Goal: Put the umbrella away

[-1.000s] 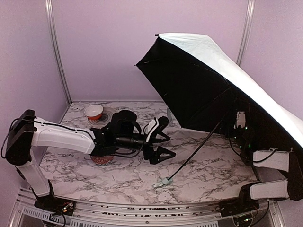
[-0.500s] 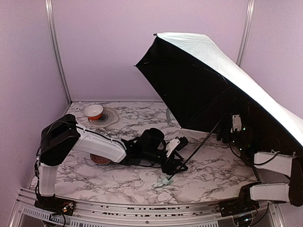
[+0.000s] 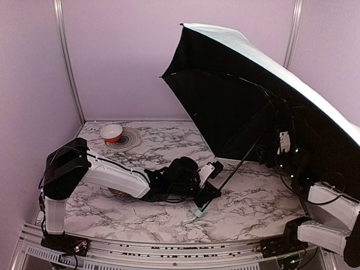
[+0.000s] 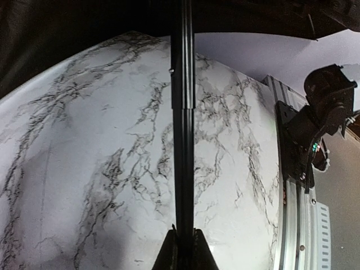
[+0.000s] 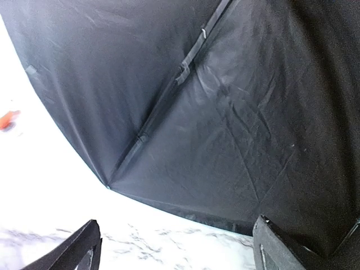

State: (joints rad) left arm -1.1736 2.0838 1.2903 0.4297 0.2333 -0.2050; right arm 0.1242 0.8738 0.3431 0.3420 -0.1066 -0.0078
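The umbrella (image 3: 236,107) stands open on the right of the table, black lining facing me and pale mint fabric along its top edge. Its thin black shaft (image 3: 243,161) slants down to the small mint handle (image 3: 199,213) near the table's front. My left gripper (image 3: 208,193) is shut on the shaft just above the handle. In the left wrist view the shaft (image 4: 183,124) runs straight up from between the closed fingertips (image 4: 169,256). My right gripper (image 5: 180,253) is open under the canopy, with only black lining (image 5: 225,101) ahead of it; in the top view it (image 3: 283,147) sits in the canopy's shadow.
A white-and-orange bowl (image 3: 111,133) rests on a grey ringed plate (image 3: 130,140) at the back left. A reddish round thing (image 3: 116,192) is mostly hidden under the left arm. The right arm's base (image 4: 326,104) and the metal table rail (image 4: 298,214) lie beyond the shaft.
My left gripper reached right from the table's middle to the shaft and shut on it. The canopy has tipped up a little and the handle shifted. The right arm moved slightly under the canopy.
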